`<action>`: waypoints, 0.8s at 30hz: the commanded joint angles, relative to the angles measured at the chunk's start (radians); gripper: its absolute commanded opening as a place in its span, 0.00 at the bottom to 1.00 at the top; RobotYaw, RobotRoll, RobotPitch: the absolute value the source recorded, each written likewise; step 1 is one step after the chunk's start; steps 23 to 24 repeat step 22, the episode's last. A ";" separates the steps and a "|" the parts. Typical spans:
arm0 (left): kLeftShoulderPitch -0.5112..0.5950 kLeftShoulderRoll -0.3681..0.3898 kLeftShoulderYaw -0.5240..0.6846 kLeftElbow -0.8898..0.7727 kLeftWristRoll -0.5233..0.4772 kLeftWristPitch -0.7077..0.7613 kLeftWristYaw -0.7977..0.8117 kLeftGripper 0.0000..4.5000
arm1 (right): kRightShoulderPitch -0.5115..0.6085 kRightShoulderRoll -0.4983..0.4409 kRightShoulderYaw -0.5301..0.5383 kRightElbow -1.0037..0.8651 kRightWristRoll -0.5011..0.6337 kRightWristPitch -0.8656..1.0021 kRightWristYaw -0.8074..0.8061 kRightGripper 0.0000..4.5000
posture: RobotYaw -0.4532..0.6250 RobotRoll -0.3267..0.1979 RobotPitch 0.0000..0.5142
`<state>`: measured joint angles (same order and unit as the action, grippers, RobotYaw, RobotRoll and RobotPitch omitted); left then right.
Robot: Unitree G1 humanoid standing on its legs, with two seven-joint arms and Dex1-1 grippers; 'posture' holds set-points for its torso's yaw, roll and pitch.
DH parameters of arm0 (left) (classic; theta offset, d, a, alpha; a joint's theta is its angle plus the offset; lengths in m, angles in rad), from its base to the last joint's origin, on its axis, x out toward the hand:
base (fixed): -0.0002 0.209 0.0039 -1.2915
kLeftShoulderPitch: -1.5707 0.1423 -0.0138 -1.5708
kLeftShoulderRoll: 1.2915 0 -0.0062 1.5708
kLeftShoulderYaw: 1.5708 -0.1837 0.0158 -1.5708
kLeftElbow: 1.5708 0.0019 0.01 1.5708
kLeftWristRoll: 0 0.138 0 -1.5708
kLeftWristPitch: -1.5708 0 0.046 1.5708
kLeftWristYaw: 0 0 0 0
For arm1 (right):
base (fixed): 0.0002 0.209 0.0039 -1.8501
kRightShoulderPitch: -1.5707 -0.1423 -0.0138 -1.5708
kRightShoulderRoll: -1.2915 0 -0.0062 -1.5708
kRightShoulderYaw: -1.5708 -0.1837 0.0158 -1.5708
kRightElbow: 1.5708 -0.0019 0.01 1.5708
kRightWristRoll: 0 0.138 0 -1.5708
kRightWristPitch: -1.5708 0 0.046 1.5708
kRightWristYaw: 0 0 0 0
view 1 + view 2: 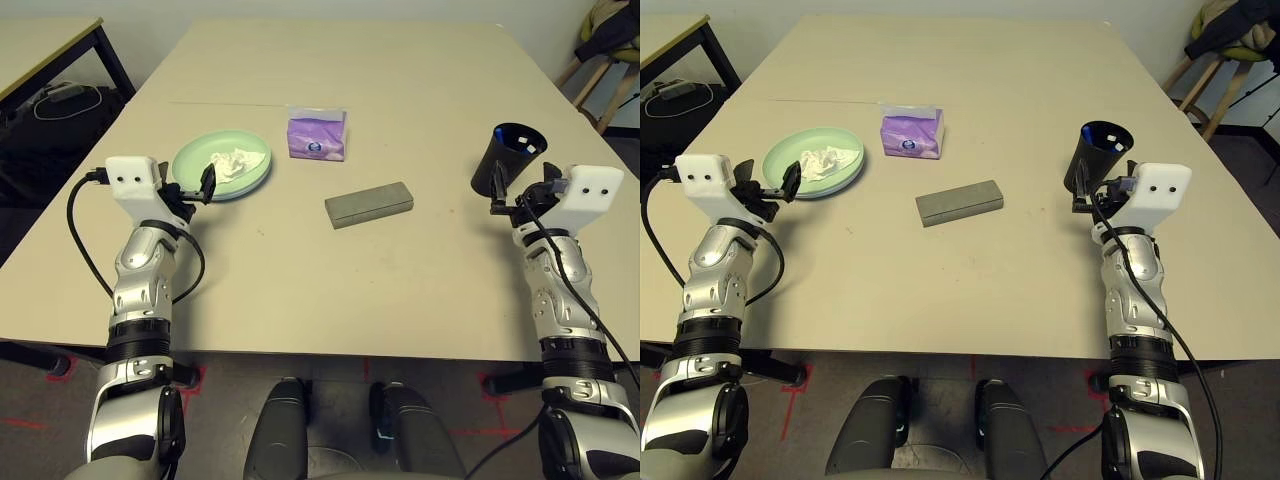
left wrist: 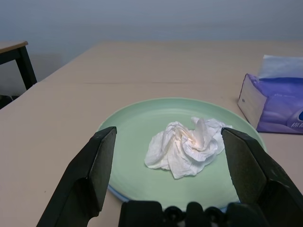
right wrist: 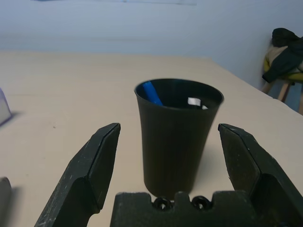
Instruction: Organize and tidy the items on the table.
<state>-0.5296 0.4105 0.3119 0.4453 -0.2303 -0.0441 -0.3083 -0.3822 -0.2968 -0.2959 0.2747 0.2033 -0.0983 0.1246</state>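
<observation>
A light green plate (image 1: 200, 158) lies at the left of the table (image 1: 300, 290), with a light blue rim (image 2: 113, 191) showing under it. A crumpled white tissue (image 2: 187, 146) rests on the plate. My left gripper (image 2: 169, 139) is open just short of the plate's near edge, pointing at the tissue. The purple tissue pack (image 1: 317, 136) stands behind the middle, and the grey-green glasses case (image 1: 368, 204) lies in front of it. At the right, the black cup (image 3: 177, 137) stands upright with pens' blue and white tips inside. My right gripper (image 3: 169, 132) is open close in front of it.
A smaller dark-legged desk (image 1: 50, 40) stands off the table's back left corner, with cables (image 1: 65, 100) on the floor under it. A chair with clothes (image 1: 610, 40) is at the back right. Bare tabletop runs along the front edge and far half.
</observation>
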 commanded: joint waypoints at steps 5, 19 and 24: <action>-0.024 -0.006 -0.010 0.040 -0.007 -0.014 -0.026 1.00 | 0.022 -0.018 -0.024 -0.034 0.015 0.013 -0.003 1.00 | 0.55 0.62 0.20; -0.027 0.003 -0.007 0.049 -0.006 -0.019 -0.033 1.00 | 0.003 -0.022 -0.016 -0.024 0.010 0.013 0.004 1.00 | 0.56 0.62 0.20; -0.025 0.003 -0.007 0.046 -0.005 -0.018 -0.031 1.00 | 0.000 -0.022 -0.015 -0.022 0.010 0.014 0.005 1.00 | 0.56 0.62 0.20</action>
